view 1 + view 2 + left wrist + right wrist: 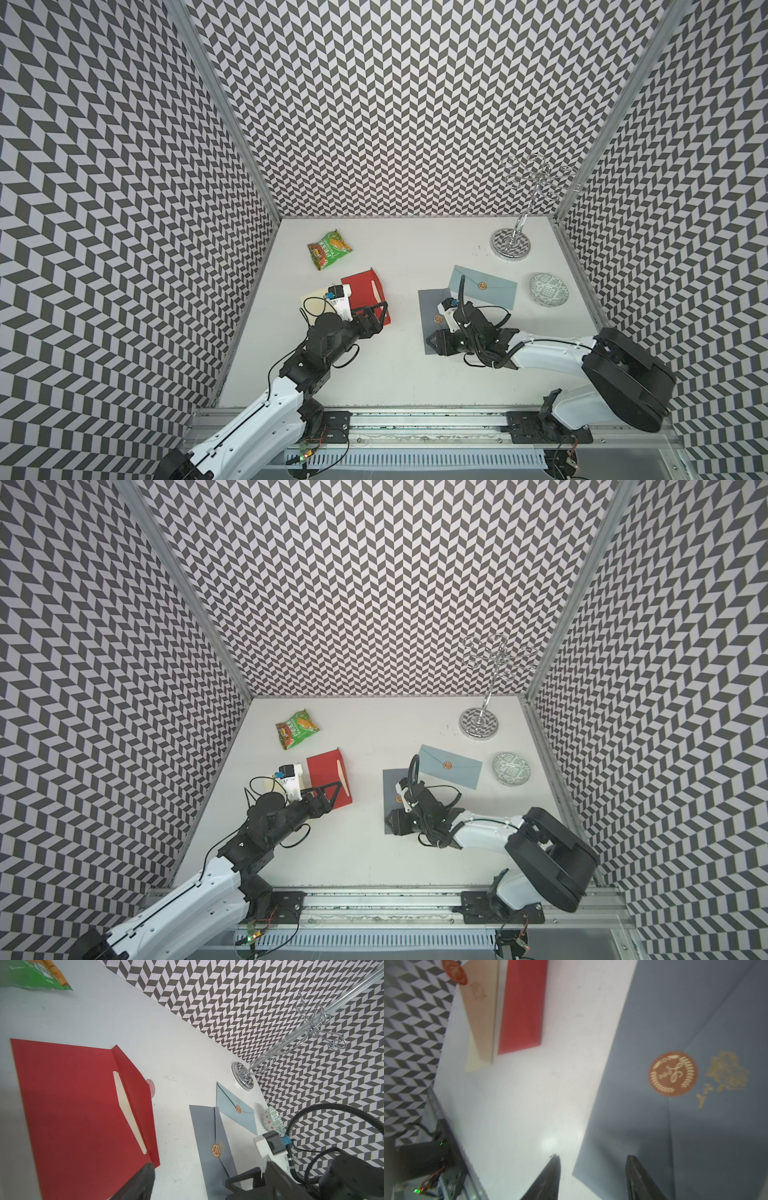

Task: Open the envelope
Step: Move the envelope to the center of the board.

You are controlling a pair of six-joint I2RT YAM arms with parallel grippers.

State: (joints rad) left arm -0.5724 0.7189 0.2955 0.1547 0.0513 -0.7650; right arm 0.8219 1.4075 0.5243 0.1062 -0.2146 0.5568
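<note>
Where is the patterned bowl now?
In both top views the patterned bowl lies on the right of the table, beside the light blue envelope, nearer the robot than the chrome stand.

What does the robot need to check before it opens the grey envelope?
1. Dark grey paper envelope flat on white table: ok.
2. Its round orange seal in clear view: ok.
3. Right end effector open: ok.
4. Envelope's corner between its fingers: ok.
5. Fingers touching the paper: cannot tell.
6. Left end effector away, over the red paper envelope: ok.
</note>
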